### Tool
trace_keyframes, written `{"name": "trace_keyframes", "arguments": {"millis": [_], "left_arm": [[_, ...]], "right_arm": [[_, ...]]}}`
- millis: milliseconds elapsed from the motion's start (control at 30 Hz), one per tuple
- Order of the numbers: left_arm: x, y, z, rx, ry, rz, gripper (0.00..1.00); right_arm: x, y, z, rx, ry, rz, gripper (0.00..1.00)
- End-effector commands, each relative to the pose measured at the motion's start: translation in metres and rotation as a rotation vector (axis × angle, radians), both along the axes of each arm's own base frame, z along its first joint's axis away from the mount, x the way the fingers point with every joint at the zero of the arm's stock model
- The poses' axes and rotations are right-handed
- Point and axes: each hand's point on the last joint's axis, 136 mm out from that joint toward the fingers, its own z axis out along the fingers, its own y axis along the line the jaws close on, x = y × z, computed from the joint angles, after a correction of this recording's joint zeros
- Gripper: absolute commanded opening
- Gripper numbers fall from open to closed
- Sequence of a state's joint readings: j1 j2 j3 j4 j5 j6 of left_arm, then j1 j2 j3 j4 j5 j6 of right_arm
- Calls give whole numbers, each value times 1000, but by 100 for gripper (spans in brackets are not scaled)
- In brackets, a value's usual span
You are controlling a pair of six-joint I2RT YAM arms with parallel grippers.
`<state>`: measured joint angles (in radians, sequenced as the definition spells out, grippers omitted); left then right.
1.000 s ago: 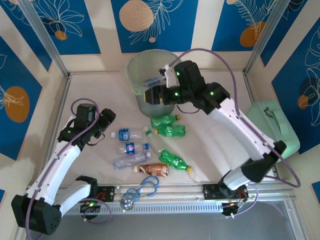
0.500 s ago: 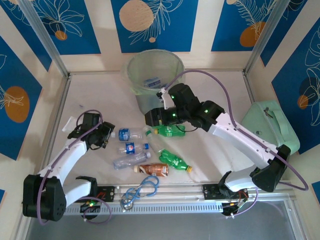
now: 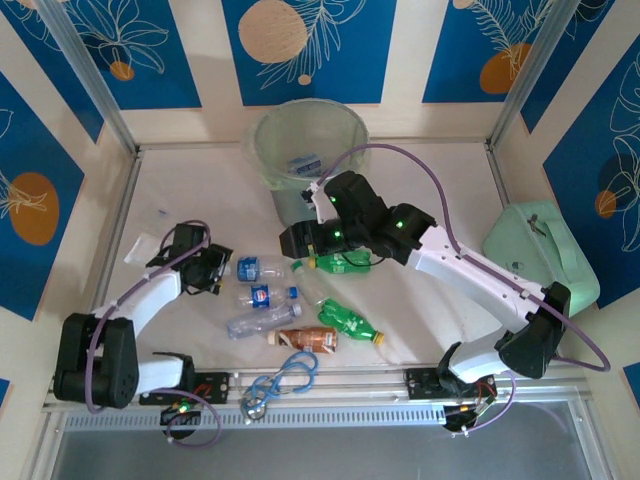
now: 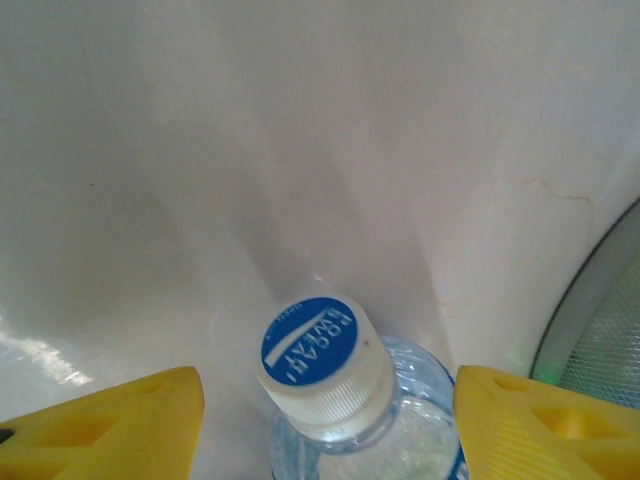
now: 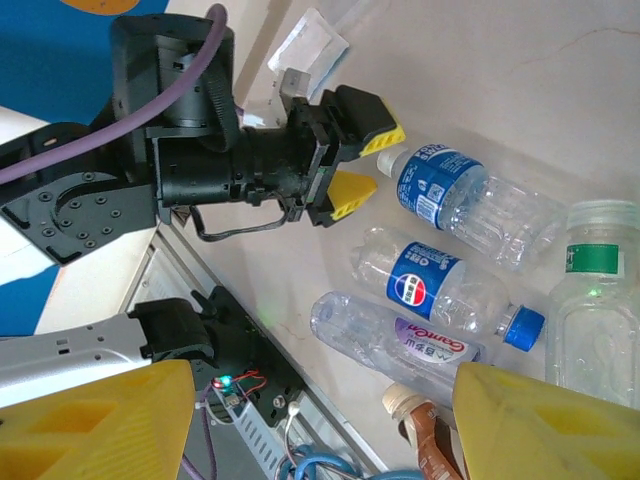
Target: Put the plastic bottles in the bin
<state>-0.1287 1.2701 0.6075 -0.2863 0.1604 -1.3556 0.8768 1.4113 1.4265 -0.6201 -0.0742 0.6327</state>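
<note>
The task looked well short of half done. Inside the bin [image 3: 285, 202] one blue-labelled bottle [image 3: 303, 163] could be made out, and anything beneath it was hidden. At least seven plastic bottles [image 3: 262, 297] lay loose on the table [image 3: 190, 200] on the near side of the bin. The left end effector [image 5: 368, 163], nearer than the bin and off to its left, had its yellow fingers [image 4: 120, 420] spread either side of the blue cap [image 4: 310, 340] of a clear bottle [image 3: 255, 268]. It was not closed on it, and that bottle seemed the likely next pick. The right end effector [image 5: 320, 410], just in front of the bin, stood wide and empty close by a green bottle [image 3: 340, 262]. A second green bottle [image 3: 350, 320] and a brown bottle [image 3: 305, 339] lay farther out from the bin, all yet to be moved. As for writing, the middle clear bottle [image 5: 440, 285] carried a blue label with the Pepsi globe. The one beyond it from the bin, the Ganten bottle [image 5: 400, 340], had a label that appeared to read "Ganten". The blue cap bore white lettering seen upside down, which I could not read. A white-capped bottle [image 5: 595, 300] had a green label whose print was too small to make out.
</note>
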Motion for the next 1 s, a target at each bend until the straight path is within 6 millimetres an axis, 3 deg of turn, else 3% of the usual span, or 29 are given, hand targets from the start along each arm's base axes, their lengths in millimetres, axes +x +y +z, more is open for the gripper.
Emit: {"name": "trace_keyframes", "arguments": {"millis": [0, 400, 700, 967], "left_arm": [[7, 1, 0, -25, 0, 28, 66], [19, -8, -10, -73, 2, 33, 58], [28, -10, -8, -85, -10, 27, 43], [47, -17, 15, -108, -110, -4, 34]], "right_arm": [[-1, 2, 7, 15, -8, -3, 70], [-1, 2, 2, 7, 0, -6, 69], [0, 1, 2, 4, -5, -10, 68], [2, -2, 7, 1, -23, -18, 67]]}}
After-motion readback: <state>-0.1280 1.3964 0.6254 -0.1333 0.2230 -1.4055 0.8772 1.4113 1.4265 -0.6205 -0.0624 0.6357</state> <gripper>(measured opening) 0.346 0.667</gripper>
